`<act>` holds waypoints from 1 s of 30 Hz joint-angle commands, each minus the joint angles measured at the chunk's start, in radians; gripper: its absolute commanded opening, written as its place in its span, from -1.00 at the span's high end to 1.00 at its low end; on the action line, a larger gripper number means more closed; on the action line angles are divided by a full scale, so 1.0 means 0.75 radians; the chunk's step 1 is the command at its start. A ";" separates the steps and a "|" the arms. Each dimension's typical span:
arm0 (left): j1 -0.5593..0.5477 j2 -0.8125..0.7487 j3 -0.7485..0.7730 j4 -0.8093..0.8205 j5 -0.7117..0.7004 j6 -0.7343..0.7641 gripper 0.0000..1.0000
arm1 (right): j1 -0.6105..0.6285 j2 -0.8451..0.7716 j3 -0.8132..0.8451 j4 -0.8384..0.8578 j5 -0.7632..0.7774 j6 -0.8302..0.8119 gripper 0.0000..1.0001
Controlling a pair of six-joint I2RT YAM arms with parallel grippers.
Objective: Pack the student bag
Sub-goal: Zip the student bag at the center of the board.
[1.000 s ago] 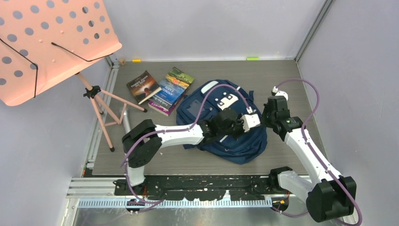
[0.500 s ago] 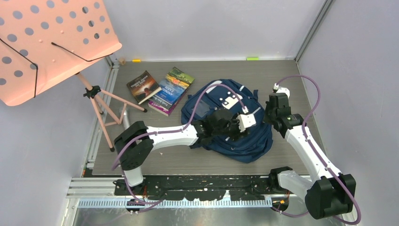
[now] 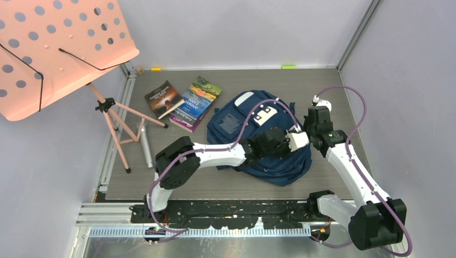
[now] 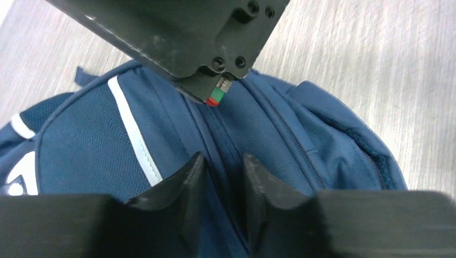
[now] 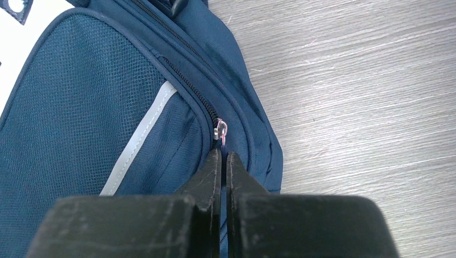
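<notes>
Two sets of fingers meet at the student bag [image 3: 231, 126], which lies front-up just right of the books [image 3: 185, 102], its long axis slanting from the books toward the near right. My right gripper [image 5: 223, 153] is clenched on the zipper pull [image 5: 220, 129] at the bag's side; my left gripper [image 4: 223, 158] stands parted over a zipper band on top. Book titles are too small to read.

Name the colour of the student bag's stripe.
The stripe is white, on the navy student bag; clearest in the left wrist view.
</notes>
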 commanded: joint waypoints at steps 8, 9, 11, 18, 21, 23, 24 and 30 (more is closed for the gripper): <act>-0.064 -0.102 -0.080 -0.025 -0.377 0.044 1.00 | -0.003 -0.014 0.108 0.068 0.131 -0.049 0.99; -0.064 -0.138 -0.121 -0.008 -0.377 0.032 1.00 | -0.003 -0.015 0.108 0.075 0.146 -0.084 0.99; -0.064 -0.211 -0.209 0.041 -0.334 0.021 1.00 | -0.003 -0.024 0.103 0.108 0.135 -0.135 0.99; -0.065 -0.431 -0.449 0.043 -0.100 0.077 1.00 | -0.019 -0.070 0.079 0.257 -0.027 -0.328 0.99; -0.063 -0.526 -0.507 0.009 0.027 0.112 1.00 | -0.047 -0.062 0.080 0.290 -0.162 -0.402 0.99; -0.062 -0.589 -0.535 -0.030 0.086 0.123 1.00 | -0.064 -0.037 0.091 0.301 -0.262 -0.445 0.99; -0.063 -0.612 -0.545 -0.055 0.110 0.131 1.00 | -0.069 -0.015 0.105 0.301 -0.293 -0.456 0.99; -0.064 -0.718 -0.607 -0.143 0.183 0.157 1.00 | -0.086 0.116 0.189 0.284 -0.354 -0.475 0.99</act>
